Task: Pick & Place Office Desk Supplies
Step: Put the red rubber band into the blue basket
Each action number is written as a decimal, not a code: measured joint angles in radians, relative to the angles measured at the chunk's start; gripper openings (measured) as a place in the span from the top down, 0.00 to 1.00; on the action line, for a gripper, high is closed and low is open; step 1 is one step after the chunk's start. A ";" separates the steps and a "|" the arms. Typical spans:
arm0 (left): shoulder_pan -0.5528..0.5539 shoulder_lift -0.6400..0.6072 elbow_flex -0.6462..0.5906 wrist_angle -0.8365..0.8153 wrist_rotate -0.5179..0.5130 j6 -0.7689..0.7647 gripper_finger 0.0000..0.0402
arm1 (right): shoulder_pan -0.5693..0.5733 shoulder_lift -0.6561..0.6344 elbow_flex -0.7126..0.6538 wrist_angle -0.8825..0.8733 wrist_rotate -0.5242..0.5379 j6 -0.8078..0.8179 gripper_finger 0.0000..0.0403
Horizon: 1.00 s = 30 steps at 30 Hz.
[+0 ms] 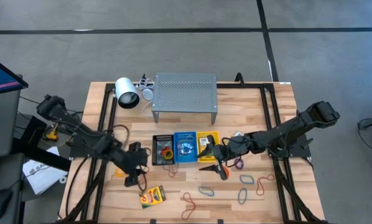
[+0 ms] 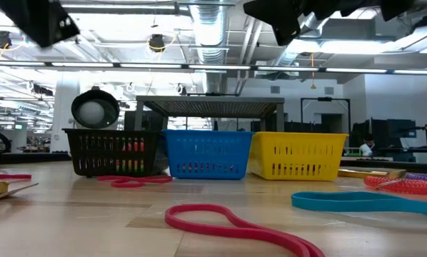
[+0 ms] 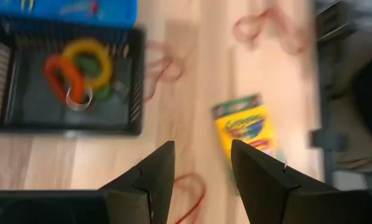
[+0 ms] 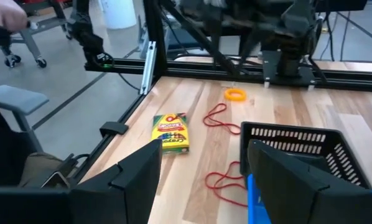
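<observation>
Hovering open and empty, left pincer [image 3: 198, 171], right pincer [image 4: 201, 165], crayon box [image 3: 244, 126] lettering readable

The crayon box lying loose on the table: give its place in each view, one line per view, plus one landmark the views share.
High view: crayon box near the front edge, ahead of the left hand.
Low view: only a yellow sliver at the far left edge, likely it.
Left wrist view: beyond the fingers.
Right wrist view: on the wood left of the black basket.
Shared landmark: black basket.
</observation>
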 joint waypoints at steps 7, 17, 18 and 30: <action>0.005 0.152 0.000 -0.036 0.063 -0.078 0.62 | 0.039 0.000 0.000 -0.044 0.000 0.000 0.42; 0.002 0.260 0.000 -0.012 0.079 -0.322 0.62 | 0.057 0.000 -0.056 -0.072 0.035 0.009 0.42; 0.002 0.267 0.000 -0.007 0.079 -0.352 0.62 | 0.056 0.000 -0.062 -0.078 0.054 0.018 0.42; 0.002 0.367 0.000 -0.003 0.079 -0.662 0.62 | 0.057 0.000 -0.130 -0.060 0.082 0.106 0.42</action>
